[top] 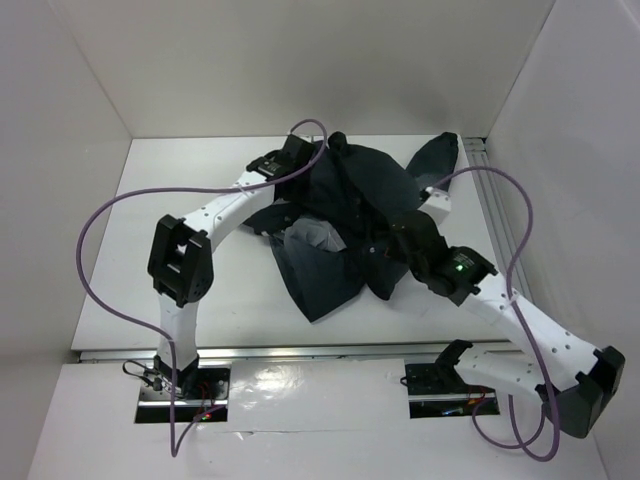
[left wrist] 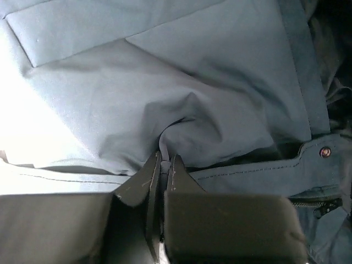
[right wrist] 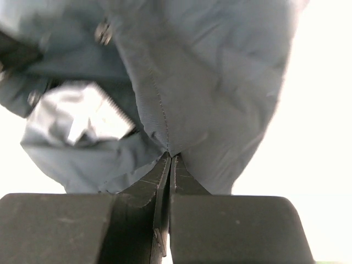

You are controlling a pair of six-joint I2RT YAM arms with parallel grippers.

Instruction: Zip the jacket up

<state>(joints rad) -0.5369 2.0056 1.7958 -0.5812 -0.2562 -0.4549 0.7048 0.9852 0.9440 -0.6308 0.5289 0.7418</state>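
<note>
Jacket lies crumpled in a dark heap on the middle of the tabletop, with pale lining showing at its near left. My left jaws are clamped on a fold at its far-left side. My right jaws pinch a seamed edge at its near right.

We can read no text, label, brand or number anywhere. Any marking on the small round metal snap of the dark charcoal soft fabric jacket is too blurred to tell.
</note>
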